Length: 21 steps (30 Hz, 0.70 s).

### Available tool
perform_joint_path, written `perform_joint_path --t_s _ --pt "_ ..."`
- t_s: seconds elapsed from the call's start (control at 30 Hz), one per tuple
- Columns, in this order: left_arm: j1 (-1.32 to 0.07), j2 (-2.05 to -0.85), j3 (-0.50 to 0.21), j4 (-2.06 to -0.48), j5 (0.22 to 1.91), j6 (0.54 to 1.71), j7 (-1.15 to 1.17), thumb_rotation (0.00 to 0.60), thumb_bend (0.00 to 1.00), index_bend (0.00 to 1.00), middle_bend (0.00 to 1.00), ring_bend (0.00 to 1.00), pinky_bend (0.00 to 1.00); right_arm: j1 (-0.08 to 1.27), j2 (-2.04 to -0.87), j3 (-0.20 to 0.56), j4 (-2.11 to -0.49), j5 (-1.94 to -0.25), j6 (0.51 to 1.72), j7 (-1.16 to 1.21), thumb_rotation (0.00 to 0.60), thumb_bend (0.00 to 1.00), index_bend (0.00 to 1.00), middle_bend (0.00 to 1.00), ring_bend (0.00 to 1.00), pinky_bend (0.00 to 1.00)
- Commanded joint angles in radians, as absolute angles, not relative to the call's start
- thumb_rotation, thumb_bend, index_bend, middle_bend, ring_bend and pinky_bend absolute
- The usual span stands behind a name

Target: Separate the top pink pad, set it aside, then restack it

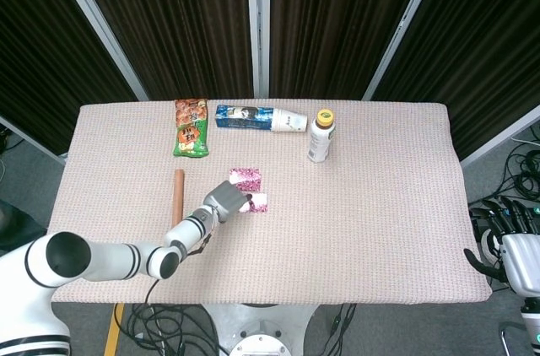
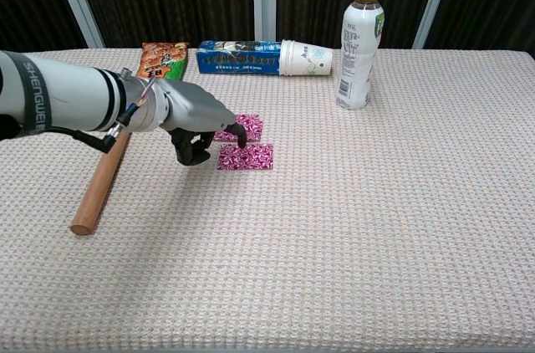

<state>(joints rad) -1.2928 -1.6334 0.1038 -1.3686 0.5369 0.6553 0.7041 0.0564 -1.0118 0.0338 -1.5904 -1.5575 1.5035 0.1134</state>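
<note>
Back of the table (image 1: 396, 204) has a snack bag (image 1: 191, 127), a blue box (image 1: 243, 115) and a paper cup (image 1: 289, 121) on its side. A yellow-capped bottle (image 1: 320, 136) stands nearby, and a wooden rod (image 1: 178, 194) lies left.

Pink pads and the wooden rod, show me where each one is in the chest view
near pink pad (image 2: 247, 156), chest view, middle of its top face
far pink pad (image 2: 247, 126), chest view, uncovered right part
wooden rod (image 2: 100, 181), chest view, midway along its length
</note>
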Motion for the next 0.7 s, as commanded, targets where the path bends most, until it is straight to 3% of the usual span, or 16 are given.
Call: perform_joint_path --t_s 0.03,0.23,0.47,0.7 --pt "-1.301 -1.628 0.100 -1.390 0.522 0.706 0.720 0.600 0.61 0.22 0.90 0.89 0.99 0.057 -1.012 0.033 -1.591 -1.558 1.502 0.113 0.527 0.17 0.21 0.13 0.00 0.00" --pt "-1.291 -1.702 0.076 -1.287 0.502 0.734 0.720 0.600 0.61 0.22 0.91 0.89 0.99 0.059 -1.014 0.035 -1.588 -1.552 1.496 0.113 0.525 0.16 0.21 0.13 0.00 0.00" --pt "-1.280 -1.800 0.049 -1.119 0.485 0.689 0.713 0.600 0.61 0.22 0.91 0.89 0.99 0.058 -1.012 0.039 -1.585 -1.540 1.490 0.113 0.528 0.17 0.21 0.13 0.00 0.00" --pt "-1.281 -1.831 0.040 -1.047 0.476 0.639 0.728 0.600 0.61 0.22 0.91 0.89 0.99 0.059 -1.013 0.041 -1.581 -1.530 1.483 0.113 0.531 0.17 0.21 0.13 0.00 0.00"
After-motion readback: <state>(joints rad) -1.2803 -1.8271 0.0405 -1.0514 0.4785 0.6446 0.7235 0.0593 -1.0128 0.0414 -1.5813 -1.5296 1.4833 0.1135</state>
